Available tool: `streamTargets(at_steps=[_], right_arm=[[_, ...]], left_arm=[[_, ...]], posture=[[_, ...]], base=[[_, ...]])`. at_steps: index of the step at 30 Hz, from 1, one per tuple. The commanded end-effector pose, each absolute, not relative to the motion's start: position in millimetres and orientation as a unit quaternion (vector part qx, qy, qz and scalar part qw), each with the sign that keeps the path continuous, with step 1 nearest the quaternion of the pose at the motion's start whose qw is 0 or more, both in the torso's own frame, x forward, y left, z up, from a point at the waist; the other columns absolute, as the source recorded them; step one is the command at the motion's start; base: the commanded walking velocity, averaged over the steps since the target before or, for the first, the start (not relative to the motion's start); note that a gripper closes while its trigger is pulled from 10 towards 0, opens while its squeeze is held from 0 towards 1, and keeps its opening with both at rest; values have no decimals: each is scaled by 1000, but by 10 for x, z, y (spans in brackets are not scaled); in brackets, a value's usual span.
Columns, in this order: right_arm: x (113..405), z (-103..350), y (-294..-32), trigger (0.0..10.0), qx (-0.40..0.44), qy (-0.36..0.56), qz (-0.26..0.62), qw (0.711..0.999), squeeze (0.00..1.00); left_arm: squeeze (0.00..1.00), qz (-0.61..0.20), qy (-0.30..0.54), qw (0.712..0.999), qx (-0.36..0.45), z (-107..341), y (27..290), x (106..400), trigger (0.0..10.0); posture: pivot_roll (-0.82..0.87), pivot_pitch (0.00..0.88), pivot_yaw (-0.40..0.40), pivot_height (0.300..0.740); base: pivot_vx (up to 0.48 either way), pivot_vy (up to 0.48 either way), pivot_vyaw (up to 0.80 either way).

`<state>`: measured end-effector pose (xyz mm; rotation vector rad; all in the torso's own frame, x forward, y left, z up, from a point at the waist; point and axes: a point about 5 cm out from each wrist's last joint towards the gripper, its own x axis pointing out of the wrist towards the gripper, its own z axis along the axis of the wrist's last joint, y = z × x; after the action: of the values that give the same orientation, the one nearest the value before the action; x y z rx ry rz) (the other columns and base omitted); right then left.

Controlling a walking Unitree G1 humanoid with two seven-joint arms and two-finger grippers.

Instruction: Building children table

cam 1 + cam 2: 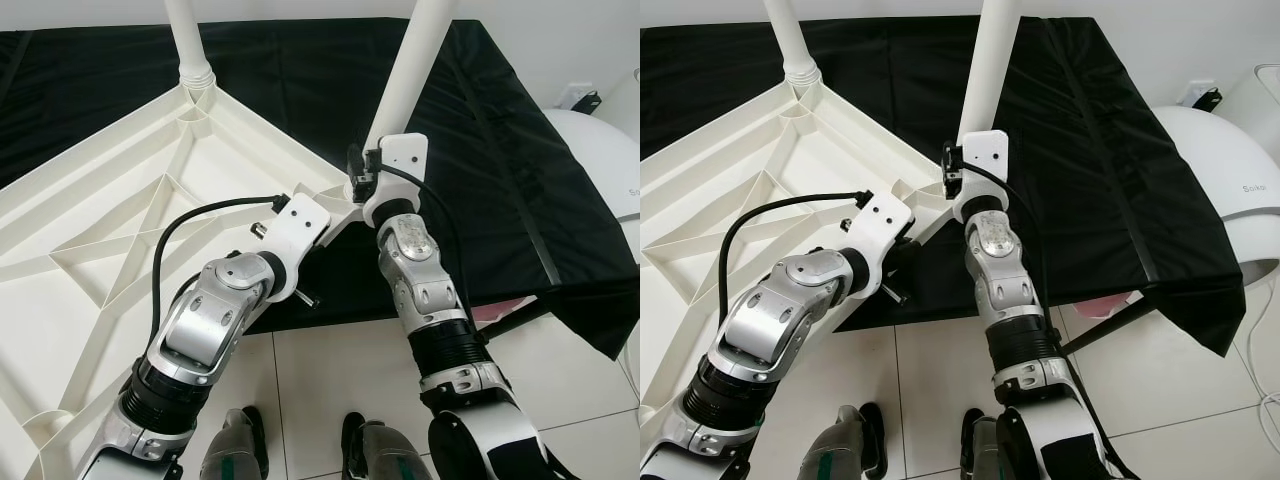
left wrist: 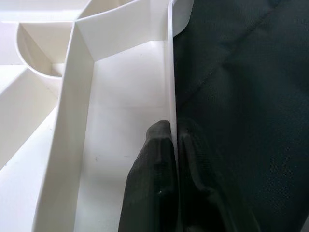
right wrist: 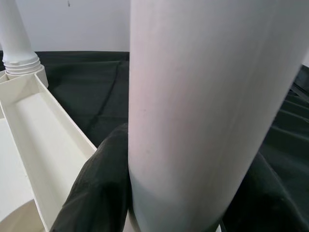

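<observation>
The upturned tabletop (image 1: 110, 230) lies ribs-up on the black cloth (image 1: 500, 150). The left gripper (image 2: 175, 159), at seven o'clock of the near corner, pinches the tabletop's rim wall, probably steadying it. The right gripper (image 3: 183, 183) clasps the white leg (image 1: 415, 60) just above that corner's socket, apparently seating it upright. Another leg (image 1: 188, 40) already stands at ten o'clock.

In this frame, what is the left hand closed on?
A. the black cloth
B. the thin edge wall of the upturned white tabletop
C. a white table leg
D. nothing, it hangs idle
B: in the left wrist view the left hand pinches the tabletop's thin rim, one finger on each side.
</observation>
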<state>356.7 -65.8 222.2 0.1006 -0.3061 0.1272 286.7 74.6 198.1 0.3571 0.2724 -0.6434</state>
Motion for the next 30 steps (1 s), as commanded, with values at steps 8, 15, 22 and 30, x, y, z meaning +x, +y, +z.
streamTargets(at_steps=[8, 15, 22, 30], right_arm=[[3530, 2134, -475, 10000, 75, -117, 29, 990, 0], [3568, 2080, -491, 10000, 67, -99, -11, 993, 0], [3576, 2054, -448, 10000, 67, -92, -19, 993, 0], [3584, 2053, -400, 10000, 64, -93, -31, 993, 0]], left_arm=[[0, -304, 143, 925, 177, 1951, 721, 2886, 10000], [0, -305, 143, 925, 177, 1952, 715, 2875, 10000], [0, -306, 142, 925, 177, 1952, 708, 2867, 10000], [0, -303, 143, 926, 176, 1950, 709, 2878, 10000]], posture=[[-74, 234, -24, 740], [-74, 231, -24, 740], [-72, 227, -25, 740], [-72, 227, -25, 740]], base=[[0, 0, 0], [0, 0, 0], [0, 0, 0], [0, 0, 0]])
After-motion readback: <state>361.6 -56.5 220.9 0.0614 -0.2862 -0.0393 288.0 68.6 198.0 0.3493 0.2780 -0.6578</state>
